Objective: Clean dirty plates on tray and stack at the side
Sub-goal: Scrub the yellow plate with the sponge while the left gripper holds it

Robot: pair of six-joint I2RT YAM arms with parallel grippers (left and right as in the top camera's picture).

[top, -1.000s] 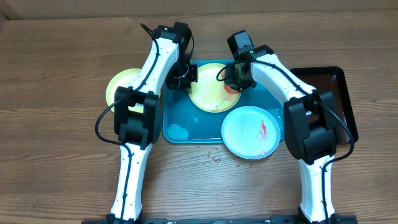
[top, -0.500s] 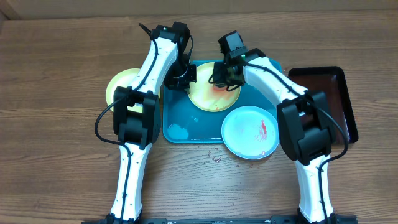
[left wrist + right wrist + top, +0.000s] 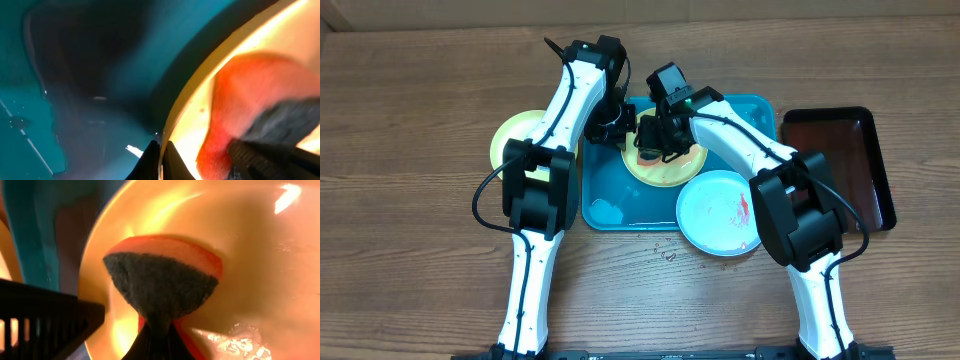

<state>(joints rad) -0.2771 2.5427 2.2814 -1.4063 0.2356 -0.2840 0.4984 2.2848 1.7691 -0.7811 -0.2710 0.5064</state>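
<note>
The right hand [image 3: 157, 335], closed on the sponge [image 3: 160, 285], presses the yellow-green plate [image 3: 240, 255]; the left hand [image 3: 160, 155] pinches its rim. Hard scrubbing could wrench it loose across the tray [image 3: 75, 75].

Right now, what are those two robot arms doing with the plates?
The right gripper holds an orange sponge pressed against the yellow-green plate on the teal tray, apparently to scrub it. The left gripper pinches that plate's rim to steady it. A pale blue plate with a red smear lies at the tray's front edge, not yet cleaned. A second yellow-green plate sits on the table to the left of the tray.
</note>
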